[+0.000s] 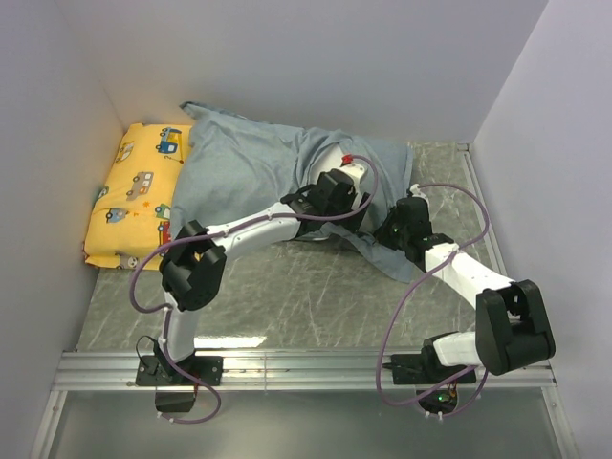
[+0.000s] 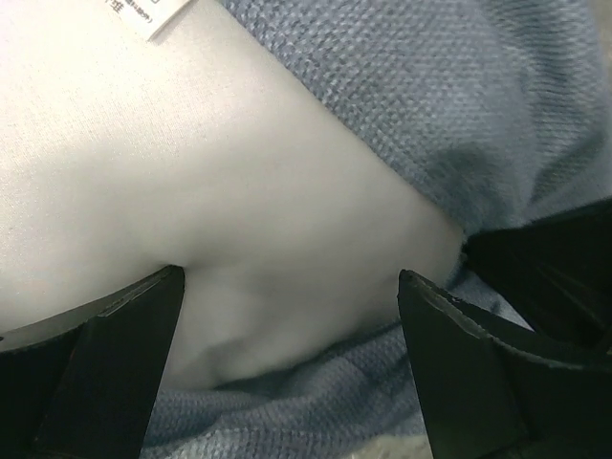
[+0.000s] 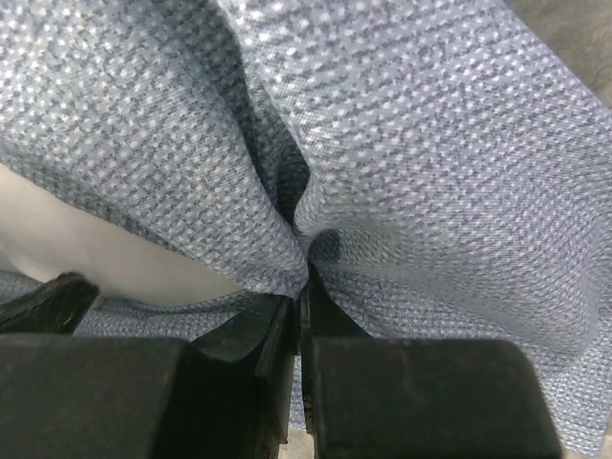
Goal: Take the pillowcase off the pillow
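The pillowcase (image 1: 239,163) is draped over the pillow (image 2: 210,191) at the back of the surface (image 1: 306,287), beside a yellow cushion (image 1: 134,191), with the pillow's white end showing bare. That bare end is straddled by the spread left tool (image 2: 290,287). A pillowcase fold is pinched in the pressed-together right tool (image 3: 304,287), just to its right.

Pillowcase (image 1: 239,163): crumpled grey-blue, far side of bench (image 1: 287,287), touching yellow cushion (image 1: 134,191).
Pillow (image 1: 332,158): white patch bared at the cover's mouth.
Left pincer (image 1: 349,186): at that patch.
Right pincer (image 1: 397,225): on the cover's near-right edge.
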Controlling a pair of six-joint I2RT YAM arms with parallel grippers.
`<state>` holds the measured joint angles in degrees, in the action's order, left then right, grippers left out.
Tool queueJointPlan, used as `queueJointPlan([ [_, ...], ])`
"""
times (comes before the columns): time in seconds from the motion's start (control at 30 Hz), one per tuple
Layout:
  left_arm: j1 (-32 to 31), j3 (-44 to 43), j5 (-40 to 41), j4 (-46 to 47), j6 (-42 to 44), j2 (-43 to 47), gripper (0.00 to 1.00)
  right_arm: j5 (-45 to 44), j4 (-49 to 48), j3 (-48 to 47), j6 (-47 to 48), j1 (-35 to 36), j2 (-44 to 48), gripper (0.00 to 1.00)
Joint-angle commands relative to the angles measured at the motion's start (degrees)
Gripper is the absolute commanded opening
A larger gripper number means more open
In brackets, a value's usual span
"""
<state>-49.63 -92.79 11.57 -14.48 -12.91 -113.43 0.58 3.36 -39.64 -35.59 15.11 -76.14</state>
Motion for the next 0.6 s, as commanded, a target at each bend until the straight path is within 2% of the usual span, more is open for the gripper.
queueJointPlan([
  [0.0,-0.3,-1.4,3.6,3.3,-0.5,-3.6,0.99,1.1,-0.6,-2.4,0.3,-0.1,-0.6,0.1],
  [0.1,-0.6,-3.8,5.1,2.6,-0.8,-6.6,0.99,1.1,-0.7,-2.2,0.4,-0.1,-0.7,0.1],
  [0.27,-1.3,-6.6,15.0,2.9,-2.1,-10.0,0.99,1.4,-1.0,-1.9,0.1,0.0,-0.6,0.1],
  [0.3,-1.4,-6.7,15.4,3.1,-2.6,-10.8,0.98,1.4,-0.8,-1.9,0.2,-0.1,-0.6,0.1],
  [0.37,-1.4,-7.7,16.2,2.7,-3.0,-11.8,0.88,1.2,-0.6,-2.0,0.4,0.0,-0.3,0.1],
  [0.4,-1.4,-8.4,16.3,2.3,-3.6,-12.9,0.6,0.7,-0.3,-2.0,0.6,0.0,-0.2,0.1],
  [0.43,-1.4,-10.2,16.3,1.6,-3.7,-13.7,0.39,0.4,-0.1,-2.1,0.7,0.0,0.1,0.1],
  [0.47,-1.4,-11.1,15.9,1.0,-3.9,-14.2,0.23,0.0,0.2,-2.3,1.0,0.0,0.3,0.1],
  [0.5,-1.4,-12.1,15.8,-0.4,-4.0,-15.2,0.01,-0.2,0.8,-2.5,1.4,0.0,0.4,0.1],
  [0.57,-1.4,-15.0,17.1,-1.9,-4.1,-16.2,0.0,-0.6,1.8,-2.8,2.0,-0.1,0.6,0.11],
])
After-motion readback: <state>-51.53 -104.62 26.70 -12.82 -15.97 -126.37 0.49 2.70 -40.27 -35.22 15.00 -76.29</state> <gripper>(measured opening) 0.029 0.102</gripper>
